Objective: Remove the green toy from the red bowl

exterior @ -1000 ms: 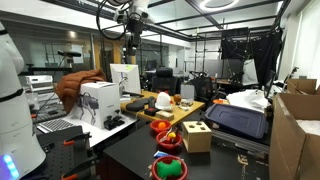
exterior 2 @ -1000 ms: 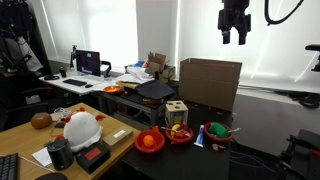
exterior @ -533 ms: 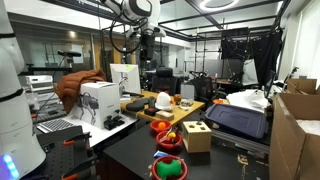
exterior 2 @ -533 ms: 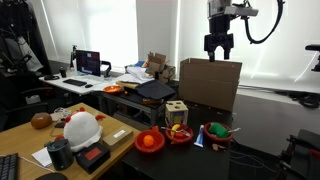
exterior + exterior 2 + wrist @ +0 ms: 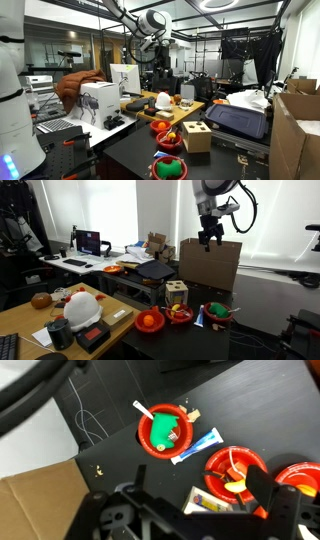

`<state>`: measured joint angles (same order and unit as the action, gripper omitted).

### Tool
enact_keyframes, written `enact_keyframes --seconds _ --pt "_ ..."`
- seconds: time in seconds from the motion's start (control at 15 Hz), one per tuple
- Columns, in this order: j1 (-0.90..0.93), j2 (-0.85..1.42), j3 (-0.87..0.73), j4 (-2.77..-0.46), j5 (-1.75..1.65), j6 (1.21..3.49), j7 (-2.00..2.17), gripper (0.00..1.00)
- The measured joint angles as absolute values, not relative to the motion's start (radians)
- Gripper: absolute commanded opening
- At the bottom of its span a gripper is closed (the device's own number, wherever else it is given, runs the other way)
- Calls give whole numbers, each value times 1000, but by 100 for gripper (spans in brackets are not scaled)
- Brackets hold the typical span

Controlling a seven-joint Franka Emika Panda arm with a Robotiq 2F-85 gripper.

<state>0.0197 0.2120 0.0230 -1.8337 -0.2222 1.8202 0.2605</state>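
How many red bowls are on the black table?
3, all in the wrist view: the red bowl holding the green toy, a middle bowl beside it, and a third bowl at the right edge, partly hidden. More may be hidden.

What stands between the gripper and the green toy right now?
Likely nothing, so probably yes. The gripper hangs high above the table; the green toy lies uncovered in the red bowl, open from above.

Toy (image 5: 162, 428) in bowl (image 5: 147, 446); tube (image 5: 197, 444) just beside bowl, lower right; another bowl (image 5: 213, 465) further right; cardboard box (image 5: 40, 505) lower left, well apart.
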Motion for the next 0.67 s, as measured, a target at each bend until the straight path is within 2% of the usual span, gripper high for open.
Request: enact_keyframes --seconds 0.27,0.67 --pt "5 301 -51 -1745 -345 1820 238 100" --pt "-97 378 -107 -1646 -296 1809 58 100"
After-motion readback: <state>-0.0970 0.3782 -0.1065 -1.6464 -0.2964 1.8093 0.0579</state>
